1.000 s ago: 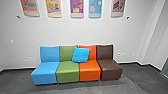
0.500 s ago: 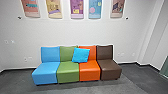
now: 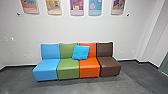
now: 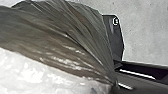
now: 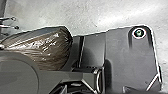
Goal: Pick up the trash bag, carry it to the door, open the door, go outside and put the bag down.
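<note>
Blue, green, orange and brown seats stand side by side straight ahead, forming a row along the white wall (image 3: pixel 67 30) and blocking the way forward: blue seat (image 3: pixel 46 69), green seat (image 3: pixel 68 68), orange seat (image 3: pixel 89 67) and brown seat (image 3: pixel 108 65). A bright blue cushion (image 3: pixel 80 52) leans, tilted, across the green and orange backrests. Five colourful posters (image 3: pixel 76 6) hang above. Dark grey carpet (image 3: pixel 67 86) lies before the seats and runs past the brown one on the right, where the wall juts out.

The trash bag (image 4: pixel 67 37), thin, brownish and shiny, is at the robot's front beside its dark plate (image 5: pixel 122 55); in the left wrist view its folds draw together to a narrow point. The white, glossy part below may belong to it. I cannot tell how the left gripper or the right gripper is set.
</note>
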Available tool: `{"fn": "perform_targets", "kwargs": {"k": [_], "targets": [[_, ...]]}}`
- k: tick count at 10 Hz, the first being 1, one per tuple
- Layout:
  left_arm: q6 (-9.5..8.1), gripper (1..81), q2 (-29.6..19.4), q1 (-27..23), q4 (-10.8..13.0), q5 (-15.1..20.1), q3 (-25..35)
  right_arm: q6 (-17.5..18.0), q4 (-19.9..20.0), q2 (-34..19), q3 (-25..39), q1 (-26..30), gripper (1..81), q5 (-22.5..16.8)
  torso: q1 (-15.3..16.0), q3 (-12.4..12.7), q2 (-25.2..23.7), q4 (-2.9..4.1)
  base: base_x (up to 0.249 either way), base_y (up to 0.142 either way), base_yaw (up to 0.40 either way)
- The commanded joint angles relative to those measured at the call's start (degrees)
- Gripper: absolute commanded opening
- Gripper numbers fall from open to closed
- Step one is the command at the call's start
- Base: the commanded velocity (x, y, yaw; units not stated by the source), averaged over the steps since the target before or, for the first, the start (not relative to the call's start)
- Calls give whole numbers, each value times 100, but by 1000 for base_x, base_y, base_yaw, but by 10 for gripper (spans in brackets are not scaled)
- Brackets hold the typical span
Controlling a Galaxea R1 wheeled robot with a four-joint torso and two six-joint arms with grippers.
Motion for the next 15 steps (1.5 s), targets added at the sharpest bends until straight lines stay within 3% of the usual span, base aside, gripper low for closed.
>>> {"fn": "perform_targets", "kwargs": {"k": [1, 2, 5, 6, 8, 9, 13, 15], "targets": [[35, 10, -97, -379, -19, 442, 57, -26, 2, -151, 85, 267, 811, -284, -358, 0, 553, 0, 0, 0, 0], [35, 10, -106, -379, -28, 442, 57, -26, -7, -151, 85, 268, 811, -284, -116, 0, 179, 0, 0, 0, 0], [35, 10, -88, -387, -19, 442, 49, -26, -7, -107, -11, 267, 811, -284, -348, 0, 531, 0, 0, 0, 0], [34, 10, -62, -387, -19, 442, 31, -26, -7, -99, -20, 267, 811, -284, -367, 227, 557, 0, 0, 0, 0], [26, 10, -18, -387, -28, 451, -57, -26, -7, -99, -29, 259, 811, -284, -359, 350, 535, 0, 0, 0, 0], [26, 10, 0, -387, -36, 451, -101, -26, -7, -99, -29, 267, 811, -284, -361, 162, 531, 0, 0, 0, 0], [52, 10, 87, -378, -19, 442, -233, -26, -15, -55, -55, 250, 811, -284, -372, 295, 531, 0, 0, 0, 0], [211, 10, 272, -379, -19, 451, -523, -26, -15, 42, -187, 250, 811, -301, -372, 295, 531, 0, 0, 0, 0]]}}
